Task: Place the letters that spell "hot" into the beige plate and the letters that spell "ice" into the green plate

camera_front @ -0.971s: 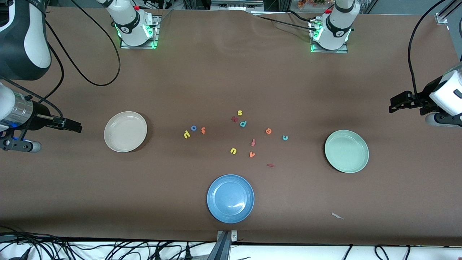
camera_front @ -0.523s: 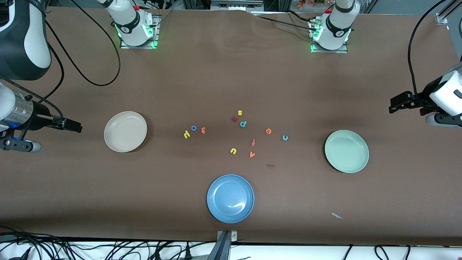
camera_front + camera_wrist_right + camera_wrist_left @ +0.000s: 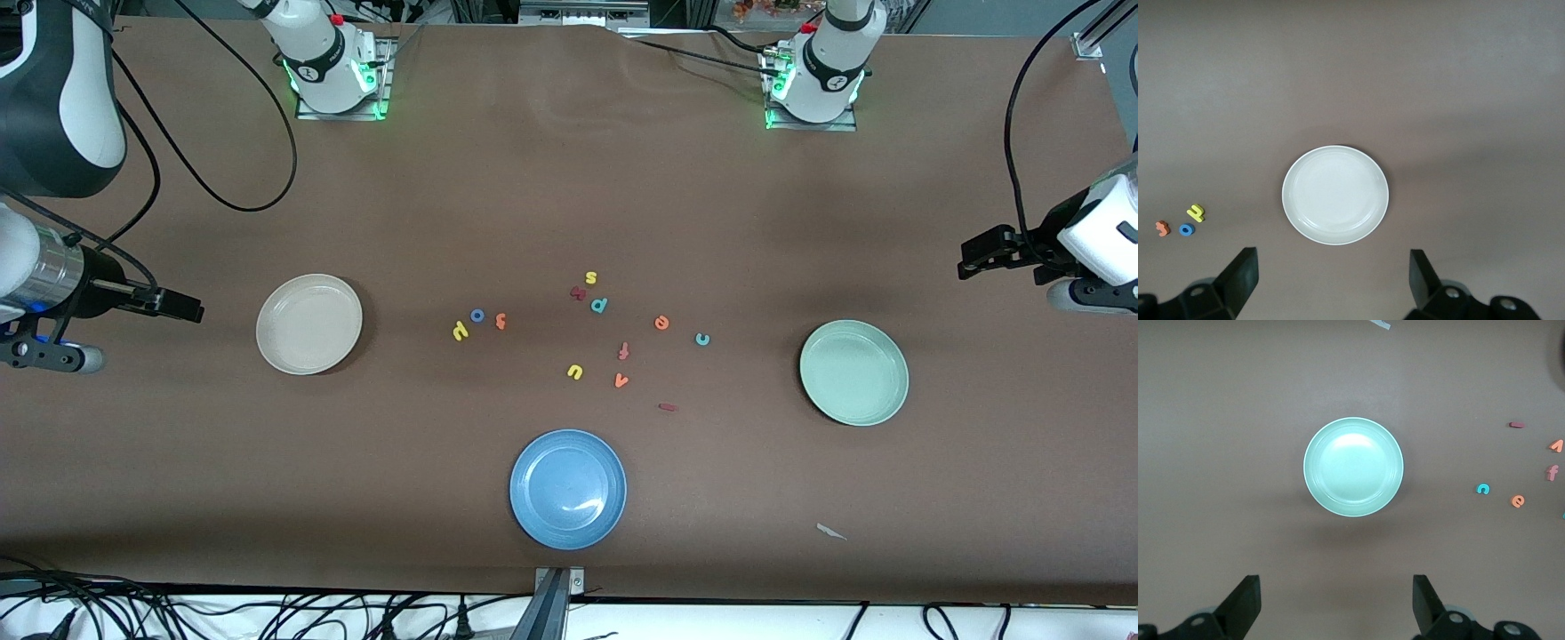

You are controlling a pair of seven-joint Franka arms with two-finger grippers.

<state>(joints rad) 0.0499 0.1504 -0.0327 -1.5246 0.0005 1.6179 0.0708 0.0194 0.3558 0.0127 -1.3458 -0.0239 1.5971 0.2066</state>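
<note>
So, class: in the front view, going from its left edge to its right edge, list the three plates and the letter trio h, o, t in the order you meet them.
beige plate → yellow h → blue o → orange t → blue plate → green plate

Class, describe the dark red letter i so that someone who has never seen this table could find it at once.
Start at the round blue plate, the plate nearest the front camera. From its rim go a little farther from the camera and toward the pale green plate: the dark red foam bar i lies there alone. It is a plain straight bar, while the nearby orange v is forked and brighter.
</note>
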